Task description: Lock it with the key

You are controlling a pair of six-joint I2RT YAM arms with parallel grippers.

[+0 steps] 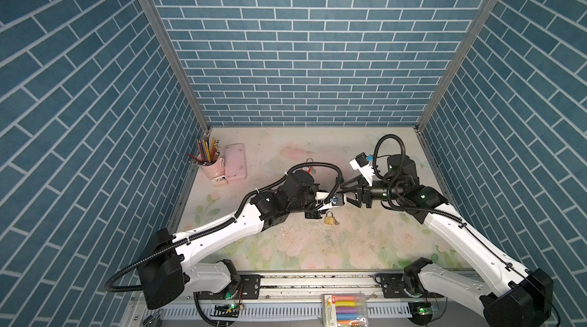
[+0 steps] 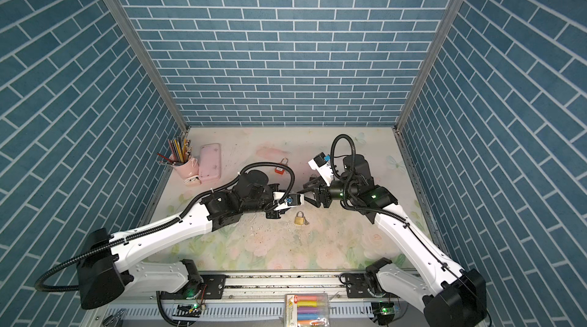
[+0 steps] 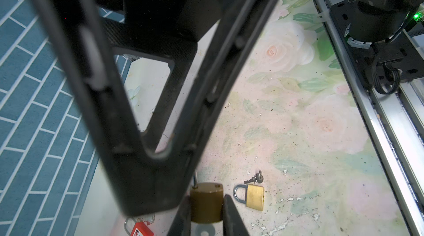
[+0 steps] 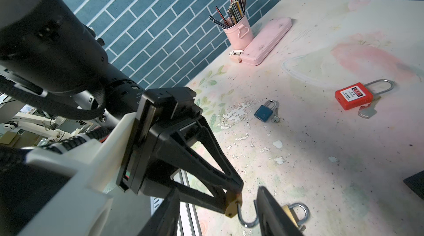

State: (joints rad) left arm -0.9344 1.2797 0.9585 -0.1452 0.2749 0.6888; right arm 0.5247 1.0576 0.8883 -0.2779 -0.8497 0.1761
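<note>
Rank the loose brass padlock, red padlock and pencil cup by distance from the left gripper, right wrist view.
From the left gripper:
1. loose brass padlock, on the table nearby
2. red padlock, mid-table
3. pencil cup, far corner

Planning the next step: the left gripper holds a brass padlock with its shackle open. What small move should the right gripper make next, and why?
Probably close the right gripper on the shackle to press it home: it hangs open between the jaws while the left gripper pins the brass padlock.
</note>
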